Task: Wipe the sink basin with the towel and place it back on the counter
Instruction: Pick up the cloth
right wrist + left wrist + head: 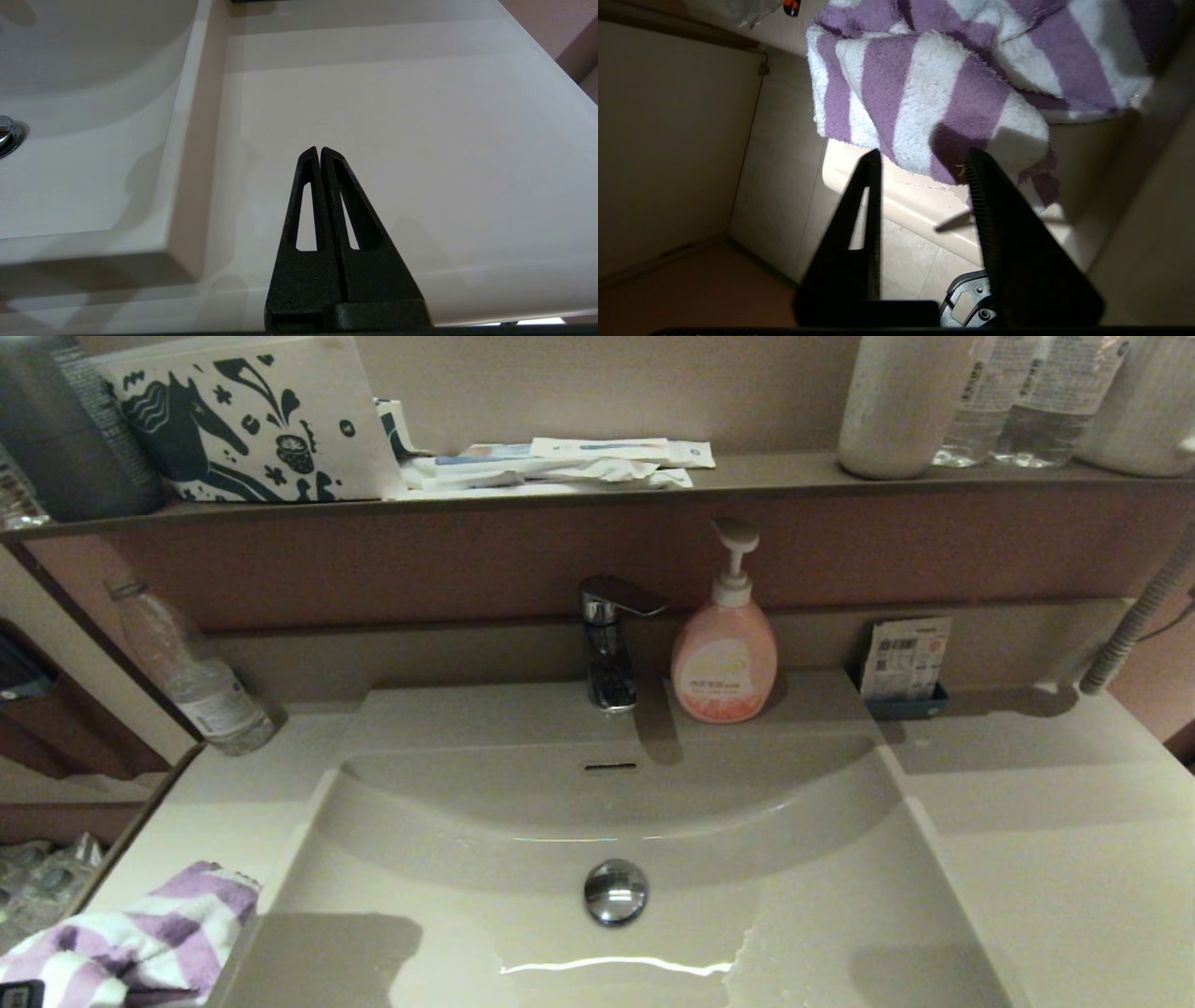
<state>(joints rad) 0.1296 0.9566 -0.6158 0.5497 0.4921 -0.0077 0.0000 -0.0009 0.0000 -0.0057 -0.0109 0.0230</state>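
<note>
The purple and white striped towel [140,947] lies bunched on the counter [215,803] at the near left corner, beside the sink basin [607,831]. In the left wrist view the towel [952,84] hangs a little over the counter's front edge. My left gripper [922,156] is open just short of the towel, nothing between its fingers. The basin has a chrome drain plug [615,891] and a slot overflow [610,767]. My right gripper [319,150] is shut and empty above the counter [397,116] right of the basin [84,116]. Only the edge of my left gripper shows in the head view.
A chrome faucet [609,639] and a pink soap pump bottle [724,644] stand behind the basin. A clear bottle [191,672] is at the back left, a small packet holder [904,667] at the back right. A brown ledge [560,490] above carries a horse-print pouch [247,420], packets and bottles.
</note>
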